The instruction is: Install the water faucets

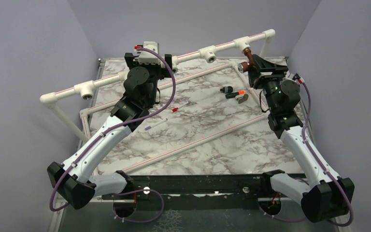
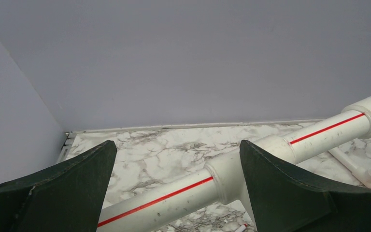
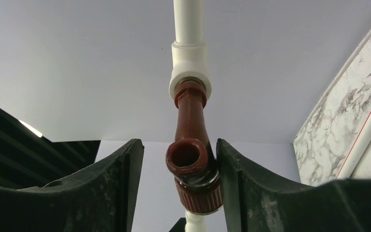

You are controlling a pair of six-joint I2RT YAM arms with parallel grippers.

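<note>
A reddish-brown water faucet (image 3: 192, 145) hangs from a white tee fitting (image 3: 189, 67) of the pipe frame, its open spout facing my right wrist camera. My right gripper (image 3: 178, 145) is open around it: the right finger (image 3: 251, 183) touches the faucet body and a gap stays at the left finger (image 3: 111, 183). In the top view the faucet (image 1: 248, 59) sits at the back right under the tee (image 1: 243, 45), with the right gripper (image 1: 254, 63) at it. My left gripper (image 2: 176, 145) is open and empty, straddling the white red-striped pipe (image 2: 164, 200); it shows in the top view (image 1: 145, 58).
The pipe frame (image 1: 67, 92) has at least three more open tees (image 1: 86, 89) (image 1: 207, 53). On the marble table (image 1: 212, 140) lie black parts with an orange tip (image 1: 232, 92), a small metal piece (image 1: 243, 98), a red-tipped stick (image 1: 176, 109) and a purple-tipped stick (image 1: 154, 125). Grey walls close three sides.
</note>
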